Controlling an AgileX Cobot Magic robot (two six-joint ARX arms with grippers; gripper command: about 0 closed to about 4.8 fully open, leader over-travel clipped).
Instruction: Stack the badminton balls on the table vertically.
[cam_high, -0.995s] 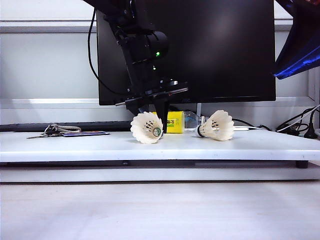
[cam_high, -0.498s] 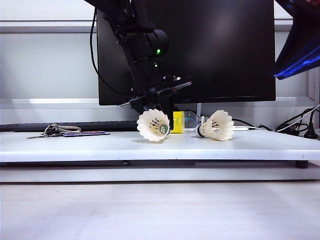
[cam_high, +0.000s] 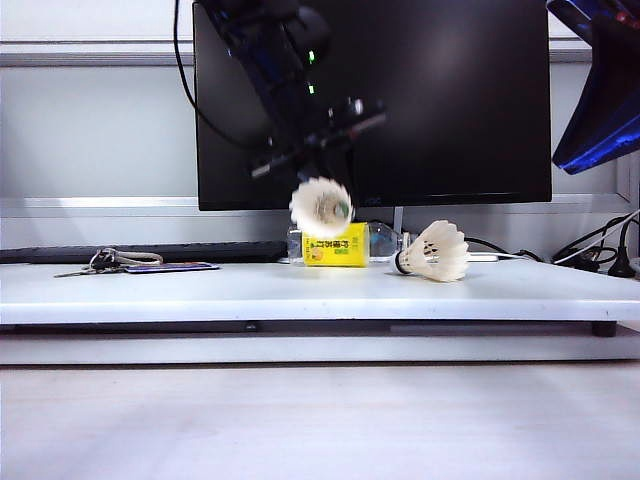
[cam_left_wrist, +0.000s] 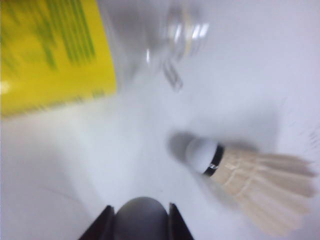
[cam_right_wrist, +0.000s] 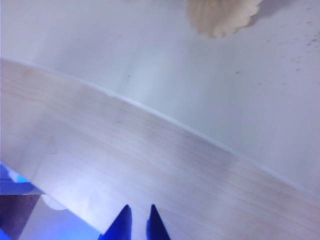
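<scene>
One badminton ball (cam_high: 321, 206) hangs blurred in the air above the white table (cam_high: 150, 290), with my left gripper (cam_high: 333, 192) shut on it. In the left wrist view its grey rounded cork (cam_left_wrist: 141, 226) fills the gap between the left gripper's (cam_left_wrist: 141, 212) dark jaws. The other badminton ball (cam_high: 437, 251) lies on its side on the table to the right, cork pointing left; it also shows as a shuttlecock (cam_left_wrist: 250, 175) in the left wrist view and as a feather skirt (cam_right_wrist: 222, 17) in the right wrist view. My right gripper (cam_right_wrist: 137, 212) is shut and holds nothing, high over the wood-grain surface (cam_right_wrist: 150, 160).
A clear bottle with a yellow label (cam_high: 335, 245) lies on the table behind the raised shuttlecock, in front of the black monitor (cam_high: 450, 100). Keys and a flat card (cam_high: 130, 263) lie at the table's left. Cables (cam_high: 590, 255) trail at the right end.
The left gripper has lifted its shuttlecock off the table, up and a little to the right, uncovering the bottle. The second shuttlecock has not moved; the right arm has moved slightly down.
</scene>
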